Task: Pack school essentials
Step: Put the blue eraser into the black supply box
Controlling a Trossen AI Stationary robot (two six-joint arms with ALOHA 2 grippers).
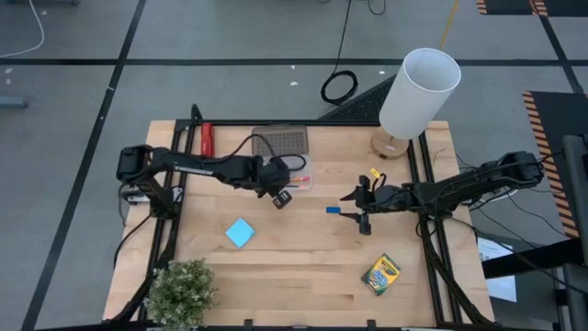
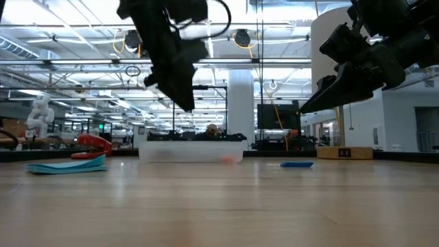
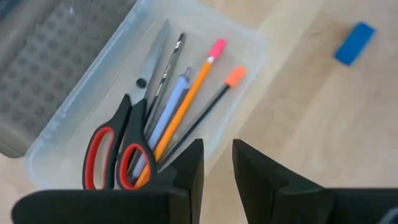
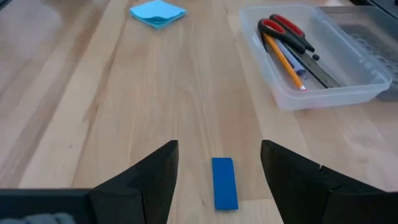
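Left gripper hanging above the table just beside the near edge of the clear plastic case, fingers drawn nearly together with only a thin gap and nothing between them. In the left wrist view, packed inside the case: red-handled scissors, an orange pencil with a pink tip, a dark pencil with an orange tip, a silvery pen and a pale bluish barrel alongside. Dark lid of the case lying open on the far side.

Right gripper held low over the table, fingers spread wide, empty. Tiny blue eraser lying flat on the wood directly between those 2 fingers in the right wrist view; the tips don't touch the table. From above, same eraser just beside the right gripper, apart from the case.

Blue square note pad lying flat on the wood, nearer the front than the left gripper. Green-yellow crayon box lying near the front right corner, well apart from both grippers.

Red stapler at the back left, beside the case. White lamp at the back right corner. Small potted plant at the front left corner.
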